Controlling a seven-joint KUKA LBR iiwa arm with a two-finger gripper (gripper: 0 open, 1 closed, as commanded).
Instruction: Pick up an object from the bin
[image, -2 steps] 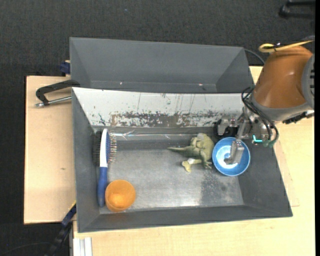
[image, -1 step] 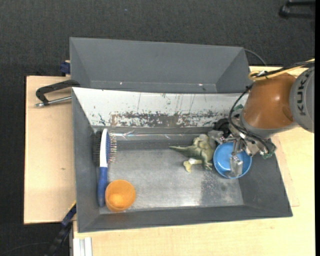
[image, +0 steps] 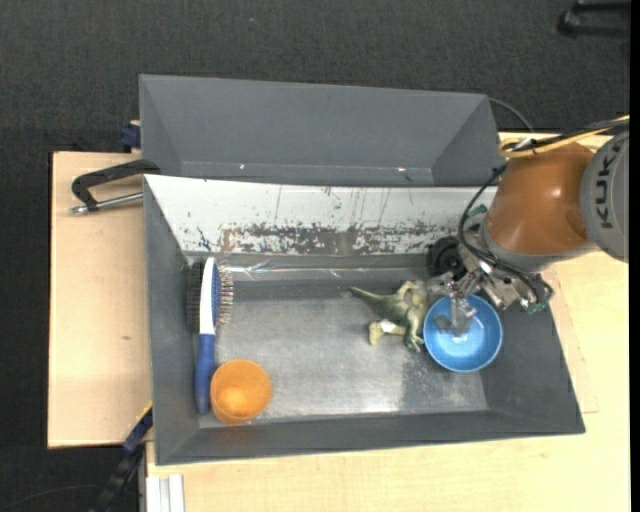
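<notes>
Hanging over the blue bowl (image: 480, 350), the end effector (image: 460, 312) hides whether it is open.

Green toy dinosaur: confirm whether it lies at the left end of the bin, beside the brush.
No, the green toy dinosaur lies toward the right, beside the blue bowl, well apart from the brush at the left wall.

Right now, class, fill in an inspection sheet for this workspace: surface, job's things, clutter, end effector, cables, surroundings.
surface: grey metal bin, floor scuffed, back wall marked.
job's things: blue bowl at the right of the bin, under the end effector.
clutter: green toy dinosaur just left of the bowl; blue-and-white brush along the left wall; orange round thing at the brush's near end.
end effector: lowered over the blue bowl, within its rim.
cables: black cable beside the orange wrist cover.
surroundings: dark carpet.
</notes>
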